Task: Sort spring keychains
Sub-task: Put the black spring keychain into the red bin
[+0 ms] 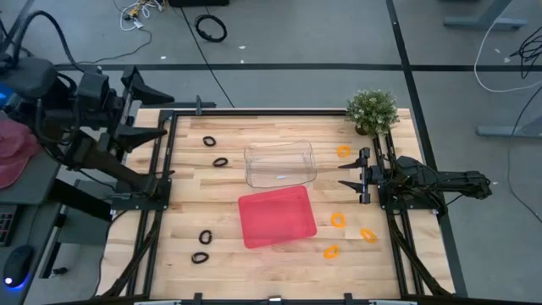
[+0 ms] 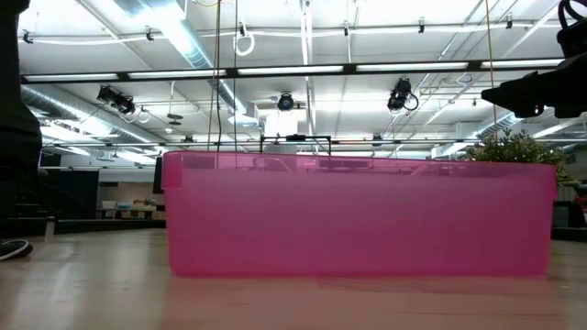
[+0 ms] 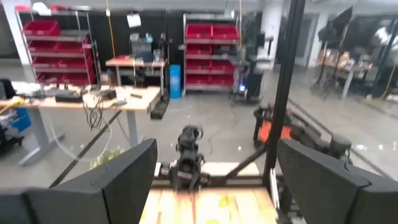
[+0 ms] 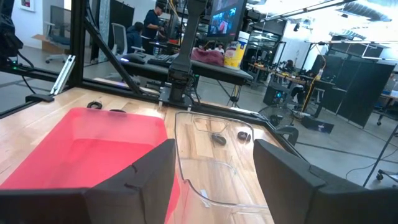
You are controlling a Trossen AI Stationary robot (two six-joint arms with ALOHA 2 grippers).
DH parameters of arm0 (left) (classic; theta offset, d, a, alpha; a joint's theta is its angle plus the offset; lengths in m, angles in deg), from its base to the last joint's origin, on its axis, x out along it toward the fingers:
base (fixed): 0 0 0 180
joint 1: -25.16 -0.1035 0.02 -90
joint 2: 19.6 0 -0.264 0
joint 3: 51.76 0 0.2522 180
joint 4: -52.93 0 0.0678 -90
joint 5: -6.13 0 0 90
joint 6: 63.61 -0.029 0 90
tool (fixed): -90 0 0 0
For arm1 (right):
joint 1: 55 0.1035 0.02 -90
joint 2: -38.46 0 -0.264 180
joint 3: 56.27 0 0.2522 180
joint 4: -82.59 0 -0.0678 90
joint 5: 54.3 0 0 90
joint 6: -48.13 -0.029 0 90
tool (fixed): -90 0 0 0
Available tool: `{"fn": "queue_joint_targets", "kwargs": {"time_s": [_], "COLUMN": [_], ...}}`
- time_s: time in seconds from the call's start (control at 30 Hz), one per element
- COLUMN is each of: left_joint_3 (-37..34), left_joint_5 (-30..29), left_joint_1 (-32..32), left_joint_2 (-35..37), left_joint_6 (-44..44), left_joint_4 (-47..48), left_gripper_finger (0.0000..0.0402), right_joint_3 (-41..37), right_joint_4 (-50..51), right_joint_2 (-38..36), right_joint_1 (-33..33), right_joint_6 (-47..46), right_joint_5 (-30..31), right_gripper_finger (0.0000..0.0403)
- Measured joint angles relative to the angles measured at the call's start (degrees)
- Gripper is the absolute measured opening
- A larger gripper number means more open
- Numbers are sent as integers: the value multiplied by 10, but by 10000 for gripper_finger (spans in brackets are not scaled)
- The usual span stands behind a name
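Observation:
Four black spring keychains lie flat on the table's left half, two toward the far side [image 1: 209, 141] [image 1: 221, 161] and two toward the near side [image 1: 205, 237] [image 1: 200, 257]. Four orange ones lie on the right half: one [image 1: 343, 151] by the plant, three [image 1: 338, 219] [image 1: 368, 235] [image 1: 331, 251] near the front. My left gripper [image 1: 165, 112] is open above the table's far left corner. My right gripper [image 1: 345, 172] is open at the right edge, pointing at the trays. In the right wrist view, two black keychains [image 4: 217, 138] [image 4: 244, 134] show through the clear tray.
A red tray [image 1: 276, 217] sits at the table's middle, with a clear tray [image 1: 280, 163] just beyond it. A small potted plant [image 1: 372, 110] stands at the far right corner. In the low view the red tray [image 2: 358, 215] blocks most of the table.

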Motion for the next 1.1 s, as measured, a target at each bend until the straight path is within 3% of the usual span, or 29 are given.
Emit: {"fn": "queue_joint_targets", "kwargs": {"time_s": [0.73,1.1], "left_joint_3": [0,-6], "left_joint_5": [3,65], "left_joint_1": [0,-1], "left_joint_2": [-44,-66], "left_joint_6": [92,125], "left_joint_4": [291,290], "left_gripper_finger": [337,337], "right_joint_3": [0,0], "right_joint_4": [0,0], "right_joint_2": [0,0], "right_joint_1": [0,0], "right_joint_6": [0,0], "right_joint_5": [0,0], "right_gripper_finger": [222,222]}}
